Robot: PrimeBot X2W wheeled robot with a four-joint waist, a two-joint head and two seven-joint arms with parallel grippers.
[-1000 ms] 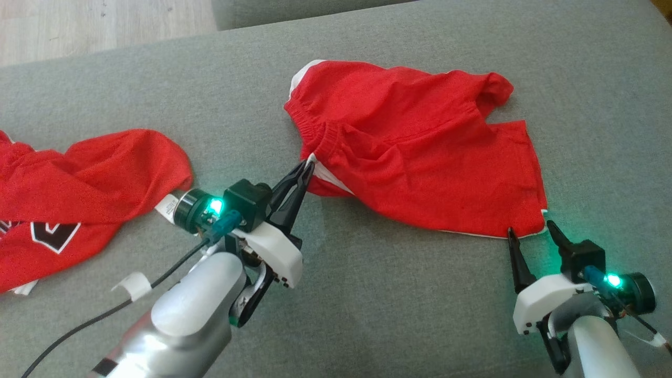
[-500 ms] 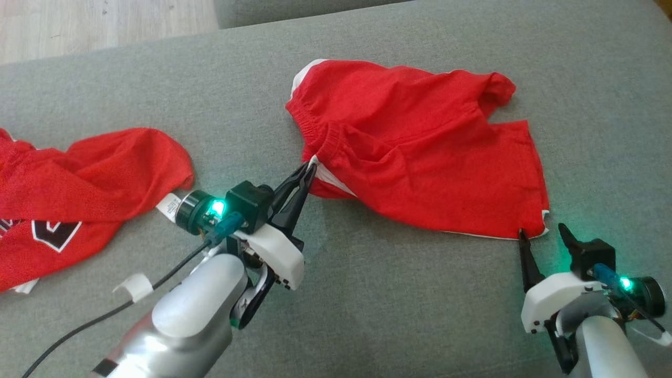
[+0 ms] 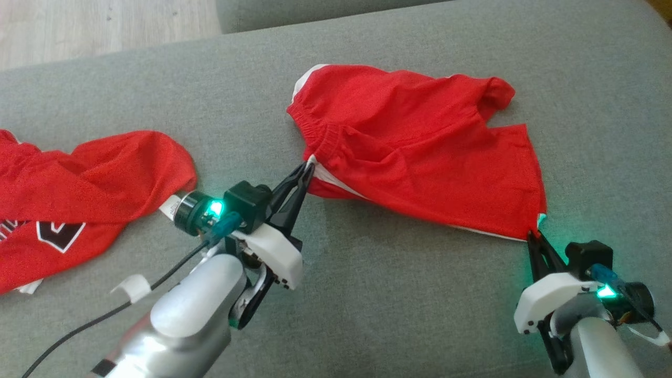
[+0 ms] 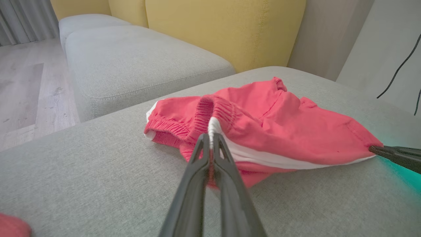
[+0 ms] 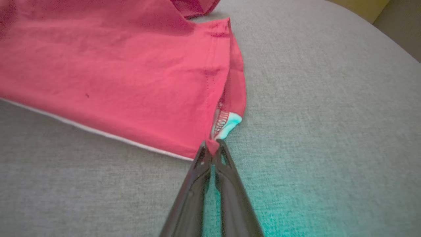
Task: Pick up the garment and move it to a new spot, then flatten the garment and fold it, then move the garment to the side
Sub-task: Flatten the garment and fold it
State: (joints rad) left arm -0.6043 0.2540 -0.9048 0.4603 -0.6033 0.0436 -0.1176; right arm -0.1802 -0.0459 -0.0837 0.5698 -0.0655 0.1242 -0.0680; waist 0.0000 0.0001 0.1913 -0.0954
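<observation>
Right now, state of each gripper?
Left gripper: closed, holding the waistband of the red shorts.
Right gripper: closed, holding the red shorts at the near hem corner.

red shorts [image 3: 420, 142] with a white side stripe, plain grey sofa cushion [image 3: 394, 315], another red jersey [image 3: 94, 178] with black-and-white print, yellow backrest [image 4: 223, 29]

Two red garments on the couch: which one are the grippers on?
The red shorts at centre: left gripper pinches the waistband, right gripper the hem corner. The printed jersey lies apart at left.
</observation>
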